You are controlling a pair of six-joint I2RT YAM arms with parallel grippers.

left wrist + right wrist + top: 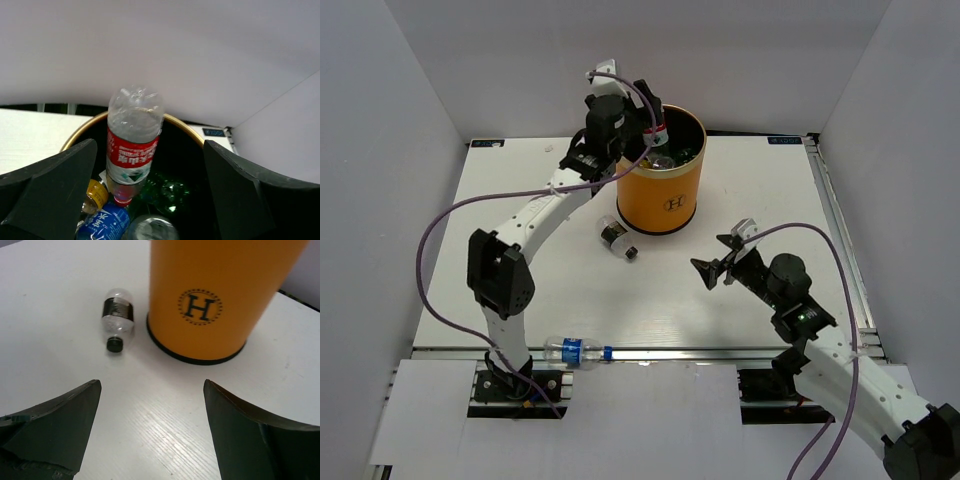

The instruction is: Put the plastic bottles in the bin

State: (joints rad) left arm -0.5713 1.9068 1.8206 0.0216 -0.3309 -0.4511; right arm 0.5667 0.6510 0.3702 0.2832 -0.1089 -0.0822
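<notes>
Red-label bottle [134, 145]: I see it cap down in bin [660, 195] mouth, between the spread left fingers [50, 195], touching neither.
Right fingers [55, 425]: spread, empty; black-label bottle [117, 315] lies on table [50, 290] just beside bin.

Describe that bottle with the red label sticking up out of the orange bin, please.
The red-labelled bottle is small and made of clear, crinkled plastic. A red label with a white band and a green mark wraps its middle, and its cap is red. It stands upside down inside the orange bin, cap down next to a yellow-capped bottle, with its base poking above the gold rim. The left gripper has its fingers spread wide on either side, clear of it.
</notes>
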